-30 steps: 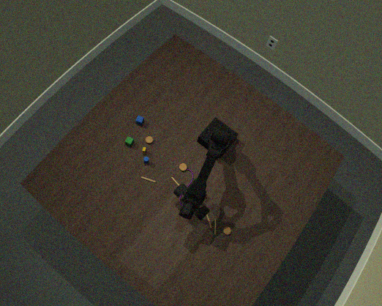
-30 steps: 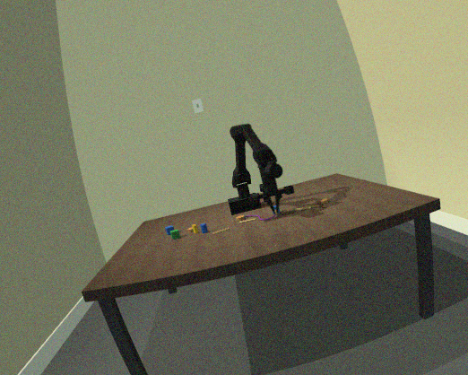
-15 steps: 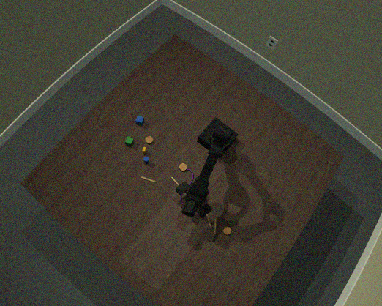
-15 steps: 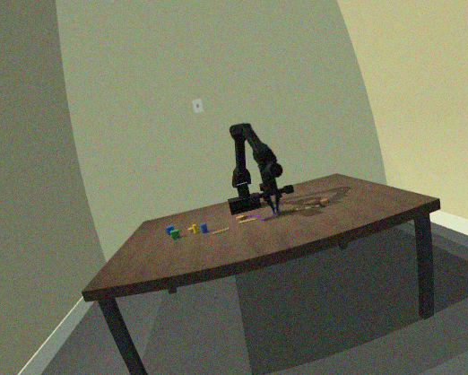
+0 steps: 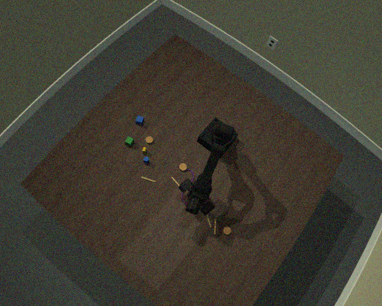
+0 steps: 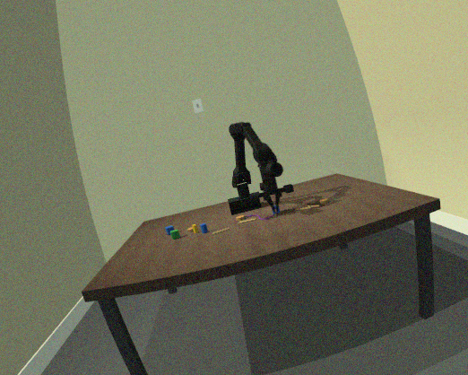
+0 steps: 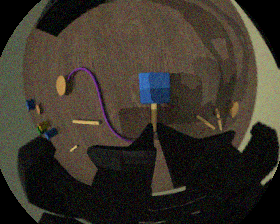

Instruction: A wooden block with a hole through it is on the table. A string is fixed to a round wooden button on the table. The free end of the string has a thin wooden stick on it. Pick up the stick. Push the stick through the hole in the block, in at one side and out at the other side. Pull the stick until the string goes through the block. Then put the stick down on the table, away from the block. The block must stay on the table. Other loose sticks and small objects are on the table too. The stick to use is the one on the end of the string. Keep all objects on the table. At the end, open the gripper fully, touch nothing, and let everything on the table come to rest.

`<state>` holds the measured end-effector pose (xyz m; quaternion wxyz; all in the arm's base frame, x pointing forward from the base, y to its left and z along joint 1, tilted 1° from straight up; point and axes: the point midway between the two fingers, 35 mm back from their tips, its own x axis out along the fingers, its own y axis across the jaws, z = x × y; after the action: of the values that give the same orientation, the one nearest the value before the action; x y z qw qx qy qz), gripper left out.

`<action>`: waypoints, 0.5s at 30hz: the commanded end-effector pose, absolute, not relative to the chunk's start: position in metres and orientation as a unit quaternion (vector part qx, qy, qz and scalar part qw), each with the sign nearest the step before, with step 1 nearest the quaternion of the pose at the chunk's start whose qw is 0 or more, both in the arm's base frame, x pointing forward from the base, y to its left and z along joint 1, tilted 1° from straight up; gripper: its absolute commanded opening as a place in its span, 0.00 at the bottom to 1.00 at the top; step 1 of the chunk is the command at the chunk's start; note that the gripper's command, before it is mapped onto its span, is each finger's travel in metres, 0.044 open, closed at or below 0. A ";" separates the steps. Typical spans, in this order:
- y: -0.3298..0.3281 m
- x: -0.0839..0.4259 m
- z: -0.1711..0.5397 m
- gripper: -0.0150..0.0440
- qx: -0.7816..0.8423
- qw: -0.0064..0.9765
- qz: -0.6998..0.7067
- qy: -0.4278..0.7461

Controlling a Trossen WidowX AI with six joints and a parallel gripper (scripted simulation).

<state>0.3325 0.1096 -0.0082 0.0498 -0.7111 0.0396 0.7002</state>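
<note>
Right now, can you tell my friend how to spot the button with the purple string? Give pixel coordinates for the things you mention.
On the brown table (image 5: 152, 238) (image 6: 236, 251), look near the black gripper (image 7: 154, 129). Outside its fingers lies a flat, round wooden button (image 5: 183, 167) (image 7: 61, 85), close to a loose stick (image 5: 175, 181) (image 7: 86, 122). Other round buttons look alike, but only this one has a purple string (image 5: 193, 176) (image 7: 99, 97) curving from it.

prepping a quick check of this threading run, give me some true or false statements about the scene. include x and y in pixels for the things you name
1. The tool (image 5: 195, 209) (image 6: 275, 211) (image 7: 153, 125) is shut on a stick (image 7: 154, 114). True.
2. The string (image 5: 193, 176) (image 6: 258, 216) (image 7: 102, 102) is green. False: it is purple.
3. The stick's far end meets the blue block (image 7: 154, 88) in the wrist view. True.
4. The string's button (image 5: 183, 167) (image 6: 240, 217) (image 7: 61, 85) is square. False: it is round.
5. A green block (image 5: 129, 141) (image 6: 175, 234) is on the table (image 5: 97, 146) (image 6: 299, 233). True.
</note>
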 end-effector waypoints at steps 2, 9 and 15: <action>0.110 0.325 -0.008 0.25 -0.712 0.051 0.699 0.041; 0.111 0.316 -0.008 0.25 -0.712 0.051 0.699 0.041; 0.112 0.308 -0.008 0.25 -0.712 0.051 0.699 0.041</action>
<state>0.3130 0.1122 -0.0088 0.0497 -0.7105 0.0396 0.7008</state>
